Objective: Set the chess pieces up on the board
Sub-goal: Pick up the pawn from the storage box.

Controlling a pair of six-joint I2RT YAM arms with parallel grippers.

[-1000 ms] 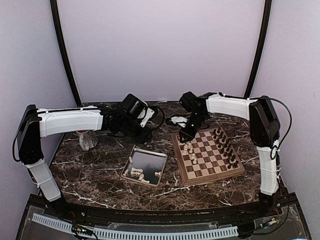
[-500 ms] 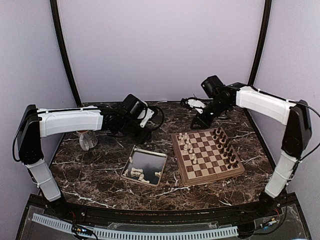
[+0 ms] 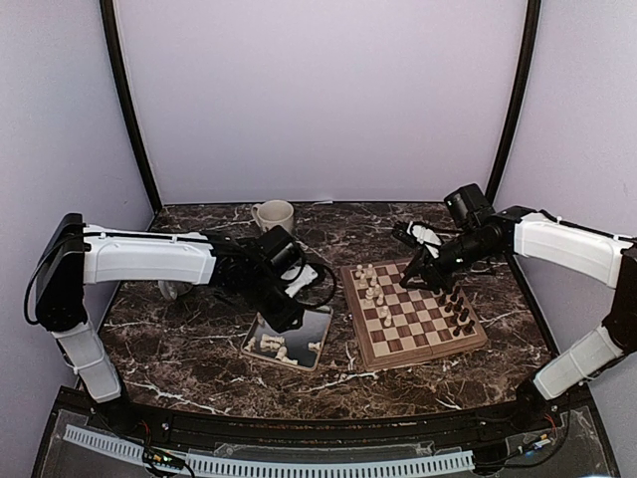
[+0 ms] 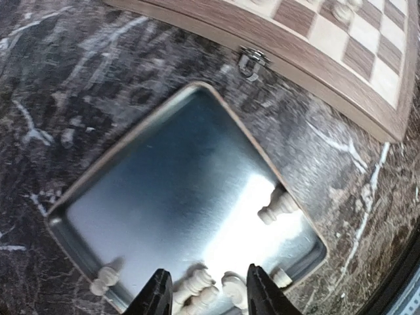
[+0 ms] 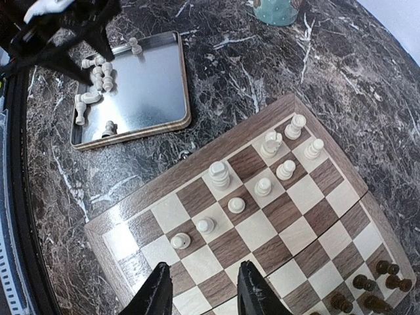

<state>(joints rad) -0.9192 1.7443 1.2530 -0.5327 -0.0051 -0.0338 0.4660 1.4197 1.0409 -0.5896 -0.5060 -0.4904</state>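
The board (image 3: pixel 423 349) lies right of centre, with several cream-white chess pieces (image 3: pixel 373 294) standing on its left squares and dark pieces (image 3: pixel 455 299) on its right side. More white chess pieces (image 4: pixel 279 207) lie loose in the silver tray (image 4: pixel 164 170). My left gripper (image 4: pixel 207 298) hangs open low over the tray's near end, two lying pieces (image 4: pixel 197 285) just below its fingers. My right gripper (image 5: pixel 205 292) is open and empty above the board (image 5: pixel 131 239), near the standing white pieces (image 5: pixel 220 174).
A cream mug (image 3: pixel 274 214) stands at the back. A glass (image 3: pixel 167 290) sits behind the left arm; the mug appears teal (image 5: pixel 279 10) in the right wrist view. The tray (image 3: pixel 320 334) lies just left of the board, whose clasp (image 4: pixel 249 60) faces it.
The left arm came forward from the back of the table to over the tray, uncovering the mug. The right arm swung away from the board's left corner to above its back edge, jaws widening.
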